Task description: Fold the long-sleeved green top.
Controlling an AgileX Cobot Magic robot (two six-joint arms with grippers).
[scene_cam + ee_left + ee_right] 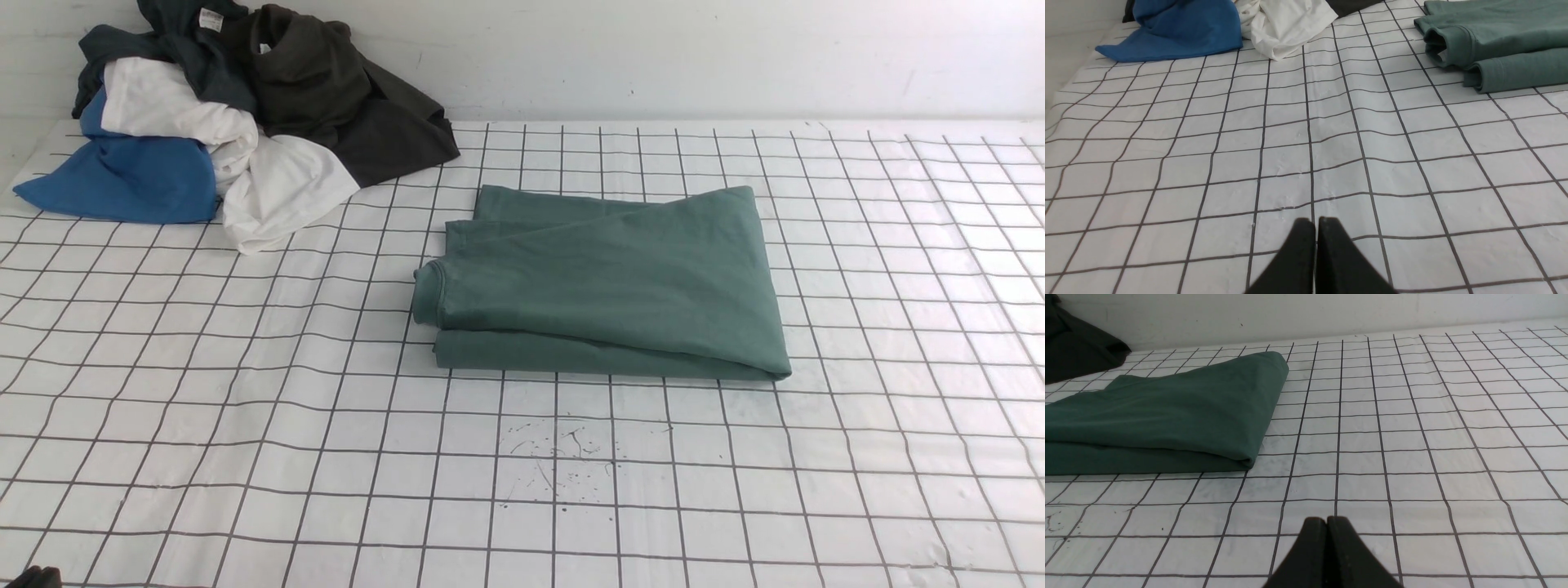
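One green long-sleeved top [604, 282], folded, on the grid sheet [245, 425]. Off in the far left corner, one heap of loose clothes: one blue piece [122, 180], one white piece [269, 184], though possibly two bundled together, hard to separate. One dark olive-brown garment [343, 98], one dark teal garment [175, 41] carrying one white neck tag [211, 20]. Two grippers counted, one left gripper [1316, 222], one right gripper [1327, 520], each with two dark fingers pressed together. One patch of dark specks [559, 461] near the front.

Green top [604, 282] folded, table centre
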